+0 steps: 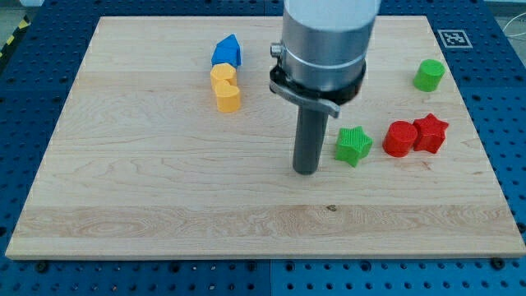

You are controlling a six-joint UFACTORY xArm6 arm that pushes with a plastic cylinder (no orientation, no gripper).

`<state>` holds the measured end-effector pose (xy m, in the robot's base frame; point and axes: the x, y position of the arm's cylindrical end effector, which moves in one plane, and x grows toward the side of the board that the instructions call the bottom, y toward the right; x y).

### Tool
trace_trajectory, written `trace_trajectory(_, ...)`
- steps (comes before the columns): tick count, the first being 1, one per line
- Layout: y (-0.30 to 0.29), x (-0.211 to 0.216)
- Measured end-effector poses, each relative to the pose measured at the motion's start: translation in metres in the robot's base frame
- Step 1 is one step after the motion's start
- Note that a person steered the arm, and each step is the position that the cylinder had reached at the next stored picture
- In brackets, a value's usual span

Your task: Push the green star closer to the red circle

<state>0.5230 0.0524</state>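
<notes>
while upright, my tip (306,171) sits just left of green star (353,145) | tool holds nothing

Silver cylinder, black collar — dark rod (my tip (306,172)).

Arm enters from view's top, approx. centre, vertical; grey cylindrical body w/ black clamp, dark rod straight down, my tip (306,172) resting on the board.

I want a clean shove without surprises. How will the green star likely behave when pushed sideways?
The green star looks squat and flat-bottomed, so it should slide, not tip. Its points may make it spin if my tip hits off-centre. The red circle sits close on its right.
</notes>
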Motion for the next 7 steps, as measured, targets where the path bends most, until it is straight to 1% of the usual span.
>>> trace_trajectory(3, 0.048, -0.013)
trace_trajectory(7, 0.094, -0.014)
